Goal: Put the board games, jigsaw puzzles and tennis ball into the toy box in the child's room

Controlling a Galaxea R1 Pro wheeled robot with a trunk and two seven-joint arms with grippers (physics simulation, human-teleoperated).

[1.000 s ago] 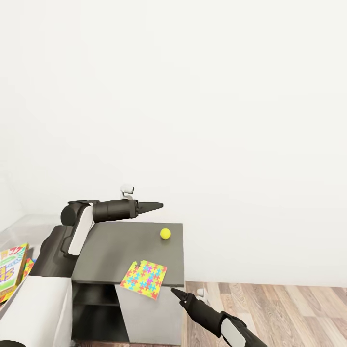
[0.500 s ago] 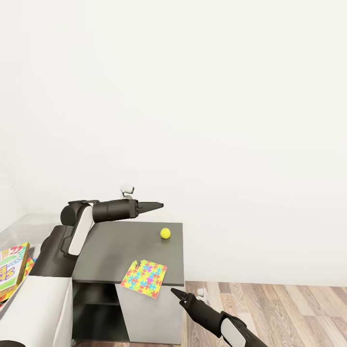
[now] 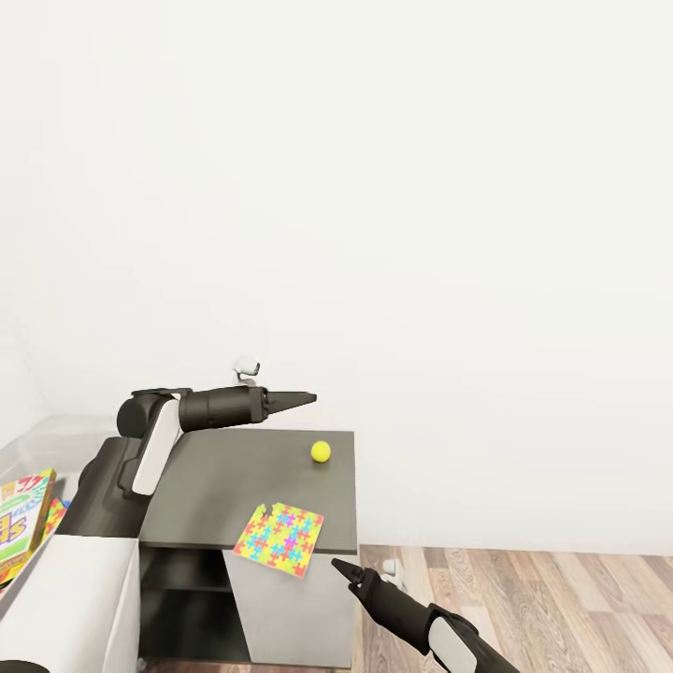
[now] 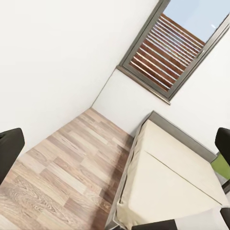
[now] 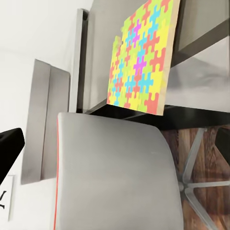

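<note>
White wall behind, wood-plank floor (image 3: 561, 598) below to the right. Dark grey section of the desk (image 3: 234, 477) in the middle of the head view, open shelf beneath. Tennis ball (image 3: 321, 452) near the far right corner of that dark top, well apart from everything else on it. Jigsaw puzzle (image 3: 279, 539) at the near edge, towards the right corner, tilted and overhanging the edge slightly; seen again from the right wrist (image 5: 141, 60), with a grey chair seat (image 5: 115, 172) edged in red below it and the chair's star base over the planks. Board game (image 3: 23, 519) at the far left edge of the head view, cut off by the frame, a translucent rim (image 3: 37, 439) around that area.

Left gripper (image 3: 304, 399) held level above the far edge of the dark top, fingers together to a point in the head view yet wide apart in its own wrist view, so cannot tell how far open; nothing held. Cream bed (image 4: 167, 182) and a slatted window (image 4: 167, 48) ahead of it. Right gripper (image 3: 342, 567) low, just beyond the near right corner of the desk, close to the puzzle without touching; jaw opening cannot be told, nothing between the fingers.
</note>
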